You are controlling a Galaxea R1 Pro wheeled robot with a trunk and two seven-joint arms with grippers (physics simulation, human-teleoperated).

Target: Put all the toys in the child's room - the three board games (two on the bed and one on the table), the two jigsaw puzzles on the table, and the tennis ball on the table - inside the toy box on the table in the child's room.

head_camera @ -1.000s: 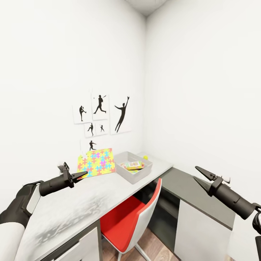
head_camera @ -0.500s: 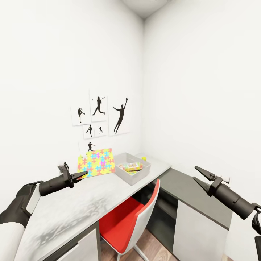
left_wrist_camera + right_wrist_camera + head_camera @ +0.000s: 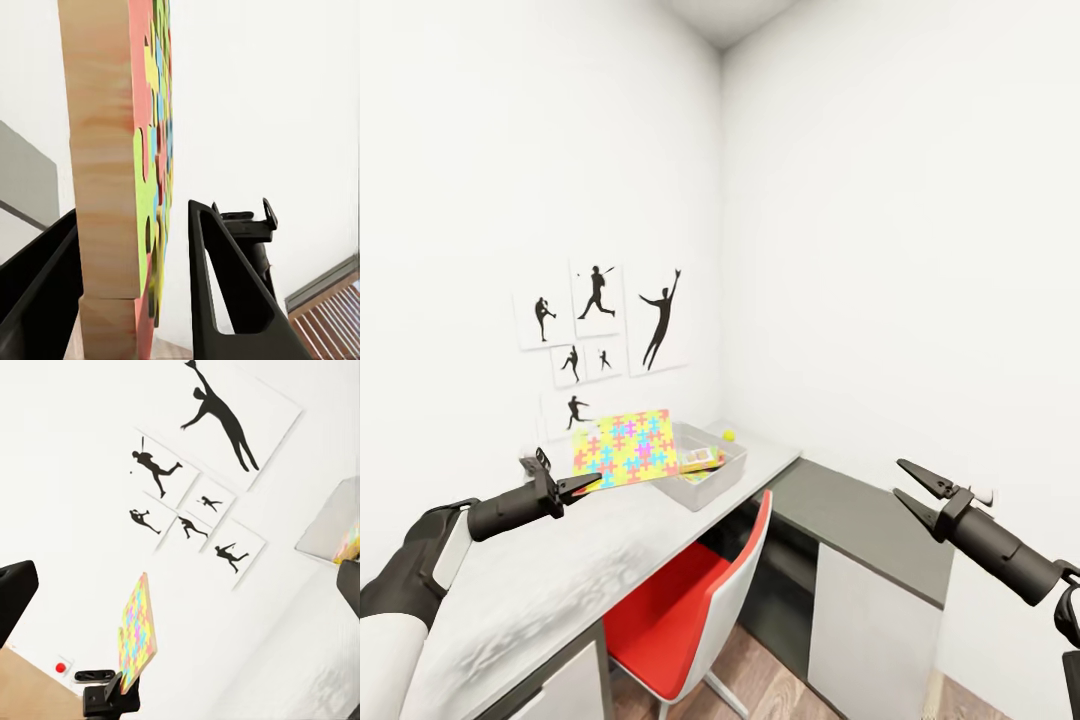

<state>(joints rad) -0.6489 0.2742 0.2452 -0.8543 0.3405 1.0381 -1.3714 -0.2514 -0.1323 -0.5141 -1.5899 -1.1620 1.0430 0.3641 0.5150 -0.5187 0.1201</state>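
Left gripper (image 3: pixel 588 483): jaws clamped on a jigsaw puzzle (image 3: pixel 625 447), held tilted above the table (image 3: pixel 550 580); the left wrist view shows the puzzle edge between the fingers (image 3: pixel 225 292); toy box (image 3: pixel 712 480) just beside it on the table, with a printed box inside; tennis ball (image 3: pixel 729 436) behind the toy box; red chair (image 3: pixel 680 610) below; right gripper (image 3: pixel 915 490): jaws apart, holding nothing.

Head view: high, angled down across table (image 3: pixel 560 590) toward room corner; left wrist view: pressed close against puzzle (image 3: pixel 150 172) edge; right wrist view: farther off, facing pictures (image 3: pixel 217 412); puzzle common to all three.
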